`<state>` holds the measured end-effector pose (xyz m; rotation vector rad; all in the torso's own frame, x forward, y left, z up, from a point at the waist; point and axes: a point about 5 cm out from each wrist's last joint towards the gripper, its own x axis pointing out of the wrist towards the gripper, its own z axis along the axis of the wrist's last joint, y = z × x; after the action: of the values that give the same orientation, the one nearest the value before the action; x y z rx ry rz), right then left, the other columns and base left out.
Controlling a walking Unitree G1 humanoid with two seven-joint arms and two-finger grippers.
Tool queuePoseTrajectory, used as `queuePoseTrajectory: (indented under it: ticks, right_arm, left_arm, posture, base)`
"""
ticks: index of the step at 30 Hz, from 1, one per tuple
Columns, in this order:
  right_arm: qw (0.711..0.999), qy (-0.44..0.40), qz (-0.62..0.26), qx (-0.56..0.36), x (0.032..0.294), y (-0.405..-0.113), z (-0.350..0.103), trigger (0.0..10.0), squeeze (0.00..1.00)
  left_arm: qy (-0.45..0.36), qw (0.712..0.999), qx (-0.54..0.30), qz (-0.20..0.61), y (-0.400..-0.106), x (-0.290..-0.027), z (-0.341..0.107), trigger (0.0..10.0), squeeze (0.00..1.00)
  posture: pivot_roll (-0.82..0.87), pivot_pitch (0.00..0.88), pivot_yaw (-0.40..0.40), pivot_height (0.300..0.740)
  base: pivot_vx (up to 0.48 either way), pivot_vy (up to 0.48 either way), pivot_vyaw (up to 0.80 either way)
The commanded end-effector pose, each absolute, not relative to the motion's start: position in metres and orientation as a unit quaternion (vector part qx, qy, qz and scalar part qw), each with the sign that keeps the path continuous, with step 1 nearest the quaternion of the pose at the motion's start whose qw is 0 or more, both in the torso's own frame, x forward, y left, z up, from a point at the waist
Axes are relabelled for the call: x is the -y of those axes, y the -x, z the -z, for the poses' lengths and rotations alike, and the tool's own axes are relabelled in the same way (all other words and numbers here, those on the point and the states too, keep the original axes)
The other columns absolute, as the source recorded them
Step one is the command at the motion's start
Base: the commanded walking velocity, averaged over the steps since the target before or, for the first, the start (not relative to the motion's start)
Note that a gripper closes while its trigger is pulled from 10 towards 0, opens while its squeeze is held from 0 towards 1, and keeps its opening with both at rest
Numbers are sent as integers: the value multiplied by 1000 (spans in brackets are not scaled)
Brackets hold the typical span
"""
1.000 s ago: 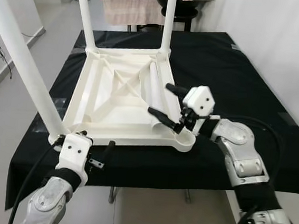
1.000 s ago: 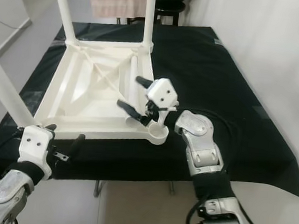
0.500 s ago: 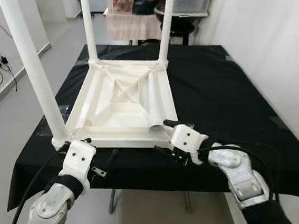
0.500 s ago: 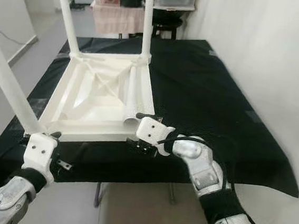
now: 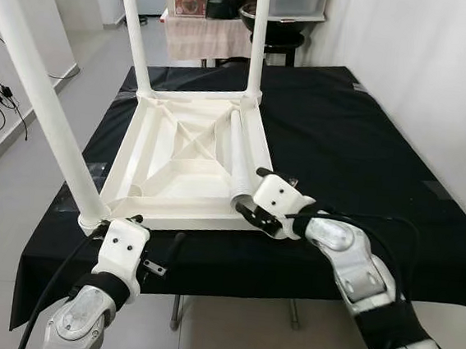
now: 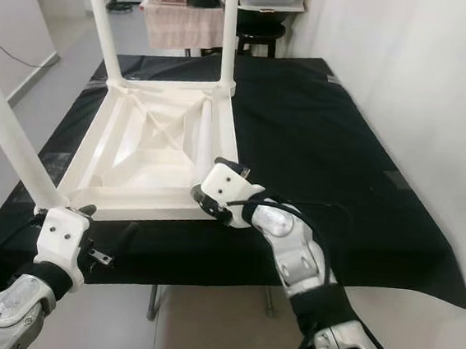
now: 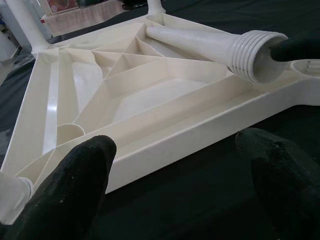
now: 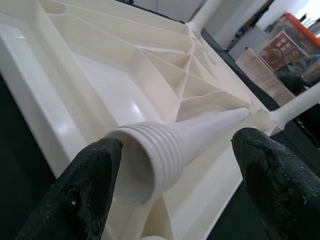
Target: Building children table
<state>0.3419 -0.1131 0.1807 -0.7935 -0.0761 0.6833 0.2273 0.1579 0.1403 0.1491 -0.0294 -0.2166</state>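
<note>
While my left end effector [image 5: 159, 254] hovers at the near edge of the desk [image 5: 368, 146], its fingers [image 7: 82, 175] spread apart and holding nothing, it faces the near rim of the upturned white children's table [image 5: 178, 149]. My right end effector [image 5: 250, 209] sits at that table's near right corner, fingers [image 8: 87, 185] wide on either side of the ribbed end of the loose leg [image 5: 239, 154], not closed on it. The loose leg lies inside the underside along the right rim. Three fitted legs [image 5: 39, 90] stand upright at the other corners.
</note>
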Motion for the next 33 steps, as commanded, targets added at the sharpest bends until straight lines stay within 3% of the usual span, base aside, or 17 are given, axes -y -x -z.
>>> queuePoseTrajectory:
  ticks: [1,11,31,33]
  right_arm:
    - [866,382,-321,33,107,-344,-181,10000,0]
    - [861,408,-303,31,94,-351,-181,10000,0]
    - [882,407,-234,-45,57,-353,-152,10000,0]
    - [898,389,-198,-60,53,-359,-148,10000,0]
  left_arm:
    - [-82,991,7,110,-225,-160,-137,10000,0]
    - [-81,991,7,109,-225,-159,-138,10000,0]
    - [-78,991,7,109,-224,-158,-137,10000,0]
    - [-78,991,8,108,-224,-158,-137,10000,0]
  posture:
    - [-49,55,48,740]
    - [-44,58,44,740]
    - [-37,53,38,740]
    - [-35,53,38,740]
  base:
    - [0,0,0]
    - [0,0,0]
    - [0,0,0]
    - [0,0,0]
